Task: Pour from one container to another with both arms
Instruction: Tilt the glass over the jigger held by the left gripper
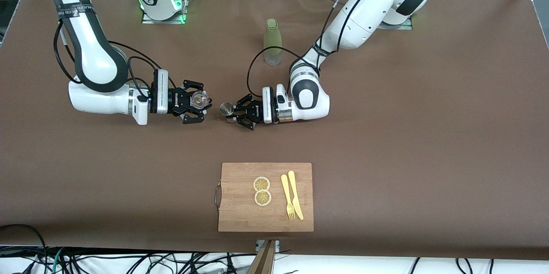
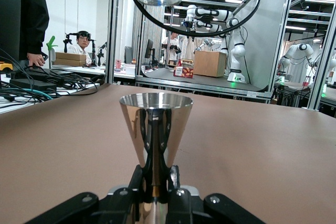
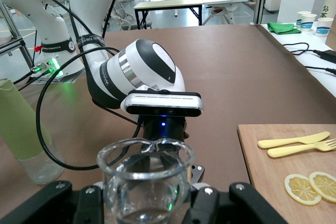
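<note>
Above brown table [image 1: 386, 137], left gripper [image 1: 231, 113] clamps jigger [image 1: 226, 108]; right gripper [image 1: 201, 104] clamps tumbler [image 1: 200, 100].

Narrow gap of bare bench [image 1: 386, 145] separates the tumbler [image 1: 200, 100] clamped in the right gripper [image 1: 198, 101] from the jigger [image 1: 226, 108] clamped in the left gripper [image 1: 233, 113]; green bottle [image 1: 272, 42] stands farther from the front camera, above that gap; cutting board [image 1: 266, 197] with lemon slices [image 1: 262, 191], fork [image 1: 287, 197] and knife [image 1: 295, 194] lies nearer, with open bench between.
</note>
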Tool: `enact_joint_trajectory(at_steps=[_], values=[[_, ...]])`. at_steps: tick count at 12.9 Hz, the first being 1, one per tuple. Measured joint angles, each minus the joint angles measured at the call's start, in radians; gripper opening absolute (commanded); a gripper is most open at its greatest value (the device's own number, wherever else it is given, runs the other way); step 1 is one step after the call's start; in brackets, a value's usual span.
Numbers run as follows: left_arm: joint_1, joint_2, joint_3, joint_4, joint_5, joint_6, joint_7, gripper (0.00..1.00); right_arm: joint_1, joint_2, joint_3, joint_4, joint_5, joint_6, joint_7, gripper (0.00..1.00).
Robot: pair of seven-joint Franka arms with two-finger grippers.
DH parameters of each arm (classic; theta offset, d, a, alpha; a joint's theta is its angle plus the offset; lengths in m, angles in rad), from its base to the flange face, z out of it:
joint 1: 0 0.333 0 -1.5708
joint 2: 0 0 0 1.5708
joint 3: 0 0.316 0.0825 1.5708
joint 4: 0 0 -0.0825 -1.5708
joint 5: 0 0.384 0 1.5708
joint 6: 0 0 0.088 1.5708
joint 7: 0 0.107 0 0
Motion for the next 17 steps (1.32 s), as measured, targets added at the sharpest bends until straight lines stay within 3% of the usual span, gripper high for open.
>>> enact_joint_trajectory(at_steps=[7,17], values=[[-0.019,0.018,0.001,0.028,-0.033,0.038,0.0,0.0,0.034,-0.03,0.002,-0.024,-0.003,0.102,0.075,0.12],[-0.026,0.024,0.001,0.049,-0.033,0.061,0.0,0.0,0.04,-0.101,0.018,-0.068,-0.14,0.204,0.156,0.12]])
